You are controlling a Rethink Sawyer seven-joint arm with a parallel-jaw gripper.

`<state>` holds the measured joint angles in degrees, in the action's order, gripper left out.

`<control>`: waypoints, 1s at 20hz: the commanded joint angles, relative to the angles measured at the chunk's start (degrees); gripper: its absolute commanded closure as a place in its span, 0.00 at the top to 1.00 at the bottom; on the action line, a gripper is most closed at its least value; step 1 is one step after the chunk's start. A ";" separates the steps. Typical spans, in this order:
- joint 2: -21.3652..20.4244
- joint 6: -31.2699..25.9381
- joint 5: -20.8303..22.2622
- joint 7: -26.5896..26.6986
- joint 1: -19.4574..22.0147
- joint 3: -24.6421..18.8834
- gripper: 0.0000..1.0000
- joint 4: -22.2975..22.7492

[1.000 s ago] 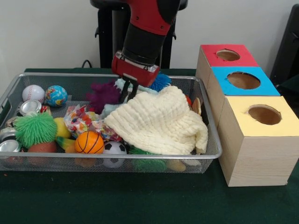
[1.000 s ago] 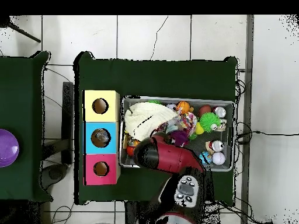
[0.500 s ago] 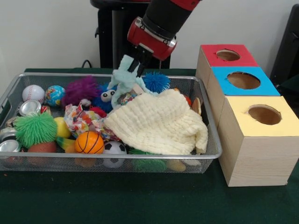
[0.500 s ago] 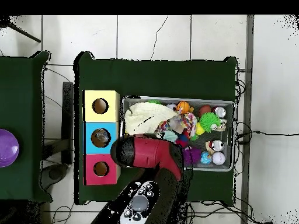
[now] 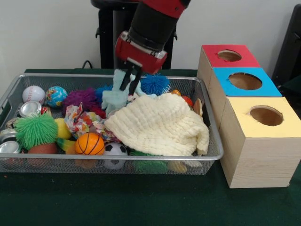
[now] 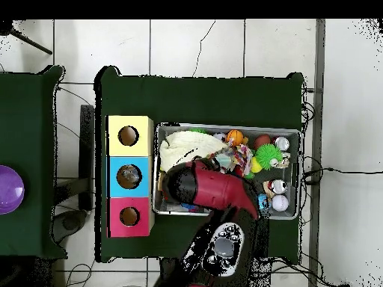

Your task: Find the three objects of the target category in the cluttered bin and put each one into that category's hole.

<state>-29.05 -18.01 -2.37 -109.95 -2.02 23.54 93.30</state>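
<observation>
Above the wire bin (image 5: 9, 96), the gripper (image 5: 130, 84) pinches a pale teal cloth (image 5: 114, 96) partway down, with some of it sticking up beside its closed fingers (image 5: 126, 81), so the limp fabric may slip free or snag neighbouring toys.

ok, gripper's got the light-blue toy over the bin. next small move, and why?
Probably lift straight up first. The gripper is shut on the light-blue toy, whose lower end still hangs among the clutter inside the mesh bin; clearing the rim should come before swinging toward the boxes.

3 boxes (image 5: 254, 108), 1 bin (image 5: 207, 155), 2 cloths (approx.) (image 5: 160, 125).
</observation>
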 commanded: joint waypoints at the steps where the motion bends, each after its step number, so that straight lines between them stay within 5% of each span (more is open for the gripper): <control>1: 1.28 10.71 -2.31 -6.94 10.48 -20.78 0.00 5.46; 7: 2.54 10.95 -0.23 -5.85 15.68 -26.82 0.00 5.54; 13: 3.80 10.28 0.07 -6.70 13.48 -23.55 0.00 3.96; 14: 3.93 10.42 -0.01 -7.15 12.64 -22.48 1.00 3.72; 20: 3.58 8.35 -1.36 -8.48 9.68 -18.94 1.00 3.11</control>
<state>-27.67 -6.86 -2.57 -109.95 10.40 8.28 96.01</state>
